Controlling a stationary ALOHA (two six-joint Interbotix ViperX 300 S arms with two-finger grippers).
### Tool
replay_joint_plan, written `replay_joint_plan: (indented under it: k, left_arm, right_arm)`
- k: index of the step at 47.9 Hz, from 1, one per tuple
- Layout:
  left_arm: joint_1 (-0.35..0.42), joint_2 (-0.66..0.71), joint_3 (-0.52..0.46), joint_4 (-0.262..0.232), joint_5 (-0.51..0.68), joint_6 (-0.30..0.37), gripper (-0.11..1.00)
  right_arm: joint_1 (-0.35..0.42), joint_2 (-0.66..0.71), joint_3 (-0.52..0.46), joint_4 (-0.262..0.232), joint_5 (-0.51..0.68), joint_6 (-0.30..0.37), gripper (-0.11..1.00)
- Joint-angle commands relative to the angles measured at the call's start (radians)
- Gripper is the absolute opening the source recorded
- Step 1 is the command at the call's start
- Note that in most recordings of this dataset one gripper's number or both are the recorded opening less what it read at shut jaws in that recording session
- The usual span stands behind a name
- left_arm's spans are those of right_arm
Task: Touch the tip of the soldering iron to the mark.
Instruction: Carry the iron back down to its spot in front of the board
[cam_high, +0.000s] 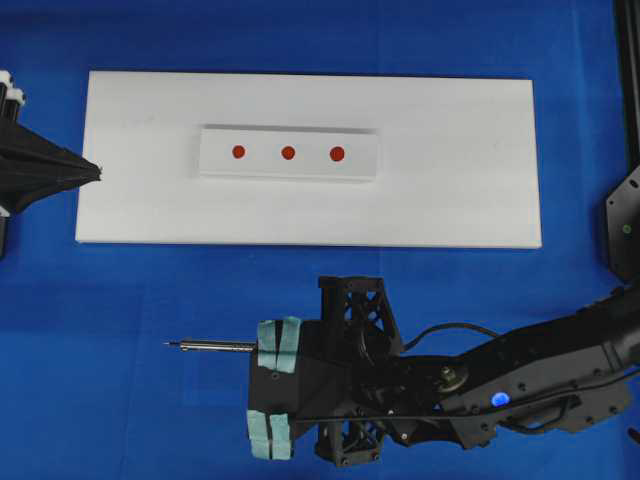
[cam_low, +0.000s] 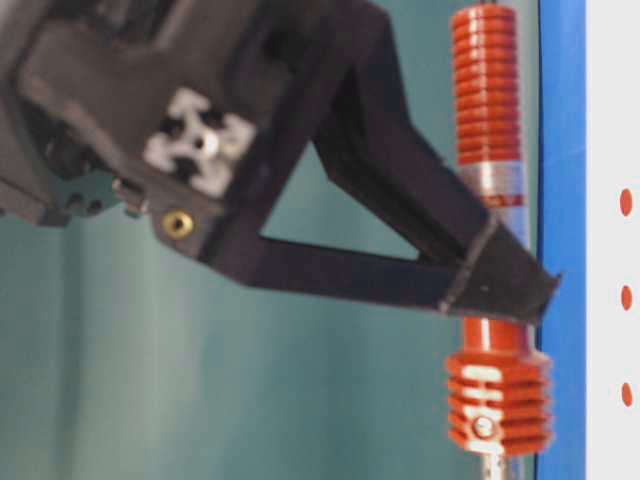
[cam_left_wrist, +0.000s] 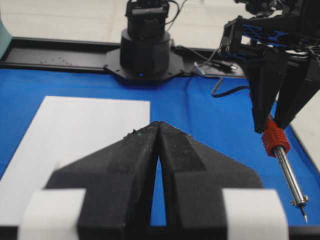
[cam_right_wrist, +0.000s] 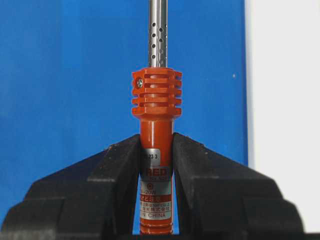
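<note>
Over the blue table (cam_high: 120, 380), short of the white board (cam_high: 460, 200) with its three red dots (cam_high: 288, 153), the right claw (cam_right_wrist: 156, 155) clamps the soldering iron (cam_right_wrist: 156, 120), labelled "RED" and "CHINA", while the left claw (cam_left_wrist: 159, 127) sits clenched, empty.

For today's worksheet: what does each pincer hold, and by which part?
Right pincer grips the soldering iron by its orange handle, below the ribbed collar. Left pincer holds nothing.

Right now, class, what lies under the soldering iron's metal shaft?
Under the soldering iron, held by the right gripper, only the blue mat shows. The white board lies apart. The handle's underside is hidden by the jaws.
</note>
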Motion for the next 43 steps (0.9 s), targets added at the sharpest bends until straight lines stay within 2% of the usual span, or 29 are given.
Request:
replay_joint_plan:
  k: [1, 6, 14, 34, 43]
  left_arm:
    - [-0.003, 0.003, -0.012, 0.003, -0.005, -0.002, 0.00]
    - [-0.003, 0.003, -0.012, 0.003, -0.005, -0.002, 0.00]
    - [-0.003, 0.003, -0.011, 0.003, -0.005, -0.002, 0.00]
    - [-0.003, 0.005, -0.012, 0.003, -0.005, -0.002, 0.00]
    - [-0.003, 0.003, -0.011, 0.003, -0.005, -0.002, 0.00]
  right_arm:
    - [-0.005, -0.014, -0.002, -0.002, -0.012, 0.008, 0.06]
    - [-0.005, -0.005, 0.025, 0.000, -0.040, 0.015, 0.06]
    - [-0.012, 0.018, 0.083, 0.000, -0.149, 0.015, 0.06]
    - [-0.103, 0.077, 0.267, 0.009, -0.430, 0.018, 0.06]
    - [-0.126, 0.084, 0.318, 0.009, -0.543, 0.018, 0.06]
